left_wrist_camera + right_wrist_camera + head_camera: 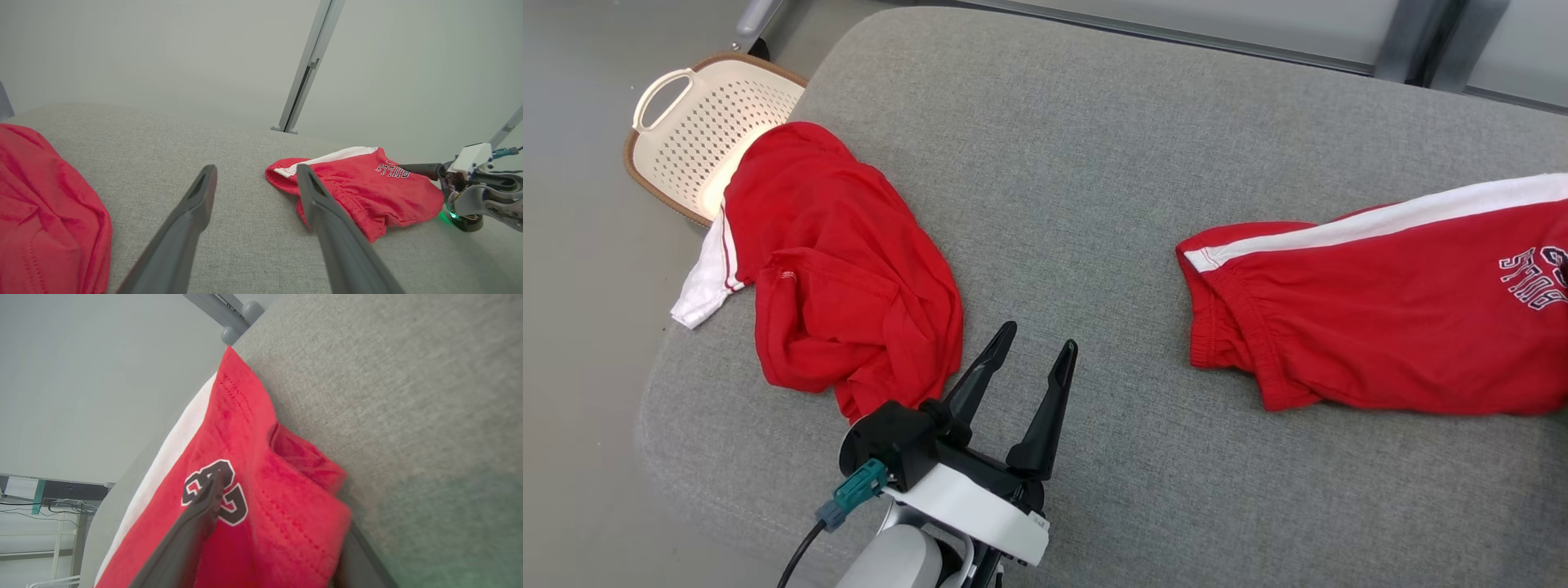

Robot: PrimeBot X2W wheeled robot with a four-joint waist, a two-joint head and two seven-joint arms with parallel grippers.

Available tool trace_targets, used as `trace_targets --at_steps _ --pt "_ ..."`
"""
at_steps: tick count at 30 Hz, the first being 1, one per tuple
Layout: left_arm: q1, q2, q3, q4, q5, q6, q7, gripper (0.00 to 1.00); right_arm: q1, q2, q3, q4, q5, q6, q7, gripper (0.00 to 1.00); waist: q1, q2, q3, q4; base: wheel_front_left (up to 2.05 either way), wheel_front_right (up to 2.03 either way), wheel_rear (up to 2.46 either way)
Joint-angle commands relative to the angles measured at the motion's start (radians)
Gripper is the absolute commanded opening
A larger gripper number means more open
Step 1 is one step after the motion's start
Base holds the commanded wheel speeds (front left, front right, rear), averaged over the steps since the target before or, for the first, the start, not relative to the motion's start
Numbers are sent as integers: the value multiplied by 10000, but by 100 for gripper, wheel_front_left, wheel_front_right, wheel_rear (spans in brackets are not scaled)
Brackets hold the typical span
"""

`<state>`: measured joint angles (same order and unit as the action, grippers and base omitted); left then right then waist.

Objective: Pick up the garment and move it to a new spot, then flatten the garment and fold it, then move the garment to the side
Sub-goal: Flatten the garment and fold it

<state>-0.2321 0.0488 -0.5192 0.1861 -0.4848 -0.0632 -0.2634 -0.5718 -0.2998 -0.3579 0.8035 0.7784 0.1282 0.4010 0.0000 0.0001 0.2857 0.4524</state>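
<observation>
I see the grey cushion [1094,163] spread across most of my head view. On its right side lie the red shorts [1380,327], fairly flat, with a white stripe along the far edge and the dark lettering toward the right. The elastic waistband faces the middle of the cushion. On the left, well apart from them, a red shirt [841,269] sits crumpled, one white sleeve hanging over the cushion's edge. Beyond it a pale perforated basket [686,139] stands off the cushion.

My left gripper [1039,339] hovers just beside the shirt's near edge, jaws spread wide and empty. My right gripper [282,506] is at the shorts with jaws wide. One finger [196,514] lies over the logo, the other under the fabric's edge, with cloth between them but not pinched.
</observation>
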Motion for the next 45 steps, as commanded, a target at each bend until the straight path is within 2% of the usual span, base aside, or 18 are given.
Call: trace_targets --at_steps 1,2,3,4,13,22,29,34,40,45 --pt "-141 34 5 -31 -58 74 -17 100 222 765 179 631 -21 45 355 100 0 -1 50 27 0 0 0" --pt "-160 33 -1 -27 -73 65 -17 100 153 784 173 675 -76 45 393 100 0 -1 73 36 0 0 0" --pt "-174 33 -8 -22 -80 75 -17 100 111 795 165 698 -124 45 410 37 0 -1 90 41 0 0 0" --pt "-184 34 -13 -16 -77 84 -17 100 61 804 157 700 -182 42 410 0 0 -1 100 43 0 0 0" --pt "-233 36 40 132 -29 112 -17 100 176 837 -199 34 -44 11 -617 0 0 -1 -20 -293 0 0 0" --pt "-192 36 207 354 202 -13 -17 100 972 1023 -654 -835 904 2 -1700 0 0 -1 -479 -1163 0 0 0" --pt "-83 40 312 531 343 -112 -17 100 2012 789 -1112 -1384 1424 14 -2657 0 0 -1 -872 -1813 0 0 0" --pt "141 37 447 648 416 -145 -17 100 2567 536 -1376 -1333 1018 27 -3652 0 0 -1 -1154 -2160 0 0 0" --pt "150 37 417 740 439 -243 -17 100 2250 603 -824 -1512 547 27 -4120 0 0 -1 -1297 -2207 0 0 0" --pt "202 37 375 711 350 -329 -17 100 2172 907 -143 -2167 1007 27 -3911 0 0 -1 -1458 -2099 0 0 0"
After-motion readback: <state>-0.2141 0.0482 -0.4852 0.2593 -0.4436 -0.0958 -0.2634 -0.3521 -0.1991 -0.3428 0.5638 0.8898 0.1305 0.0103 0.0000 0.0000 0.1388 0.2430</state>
